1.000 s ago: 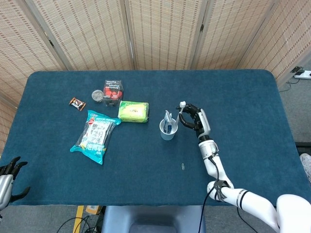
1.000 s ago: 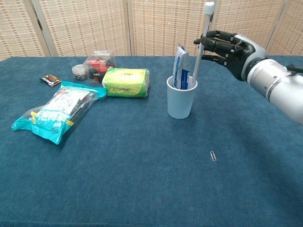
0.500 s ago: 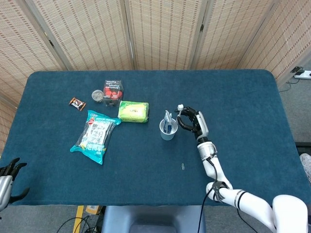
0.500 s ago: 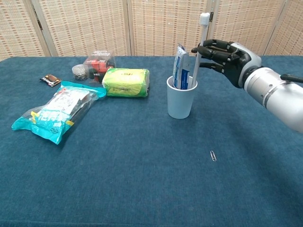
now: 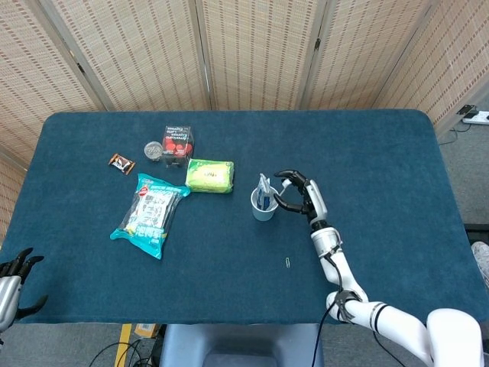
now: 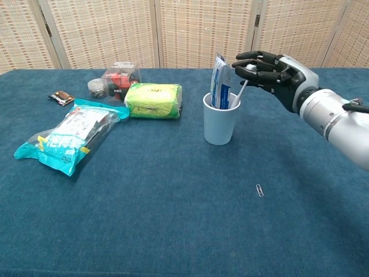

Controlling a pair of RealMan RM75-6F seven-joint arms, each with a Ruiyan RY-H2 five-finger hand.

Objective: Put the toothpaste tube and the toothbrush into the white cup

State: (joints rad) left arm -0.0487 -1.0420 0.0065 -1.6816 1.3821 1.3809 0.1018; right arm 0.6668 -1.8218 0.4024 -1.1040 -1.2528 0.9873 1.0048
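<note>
Blue table [image 6: 173, 231] | white cup [image 6: 219, 124]: toothpaste tube [image 6: 219, 81], toothbrush [image 6: 240, 89] | right robot hand [image 6: 271, 72] pinching toothbrush

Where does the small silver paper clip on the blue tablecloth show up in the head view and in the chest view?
Head view: small silver paper clip lies lower centre, in front of the white cup.
Chest view: paper clip lies right of centre, nearer the camera than the cup.
Shared landmark: the white cup.
</note>
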